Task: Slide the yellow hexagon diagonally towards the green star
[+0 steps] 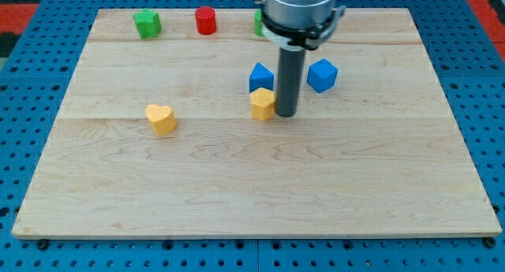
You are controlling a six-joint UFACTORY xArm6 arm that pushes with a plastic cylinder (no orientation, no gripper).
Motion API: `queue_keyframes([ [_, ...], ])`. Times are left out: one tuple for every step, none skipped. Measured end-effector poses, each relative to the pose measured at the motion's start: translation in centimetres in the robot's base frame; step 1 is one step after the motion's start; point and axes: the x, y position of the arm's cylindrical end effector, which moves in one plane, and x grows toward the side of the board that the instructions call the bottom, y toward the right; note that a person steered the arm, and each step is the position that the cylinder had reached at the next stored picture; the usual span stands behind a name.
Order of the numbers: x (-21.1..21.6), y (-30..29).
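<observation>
The yellow hexagon lies near the board's middle, touching the lower edge of a blue block. My tip stands right against the hexagon's right side. The green star sits near the view's top left corner of the board. The rod rises from the tip to the arm's grey mount at the view's top.
A red cylinder stands at the view's top, right of the green star. A second green block is partly hidden behind the arm. A blue cube lies right of the rod. A yellow heart lies at the left.
</observation>
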Motion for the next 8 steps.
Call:
queue_keyframes([
  [-1.3, -2.7],
  [-3.2, -5.0],
  [-4.8, -8.0],
  [-3.2, -8.0],
  [-0.6, -9.6],
  [-4.4, -12.5],
  [-5.6, -11.5],
  [0.2, -7.8],
])
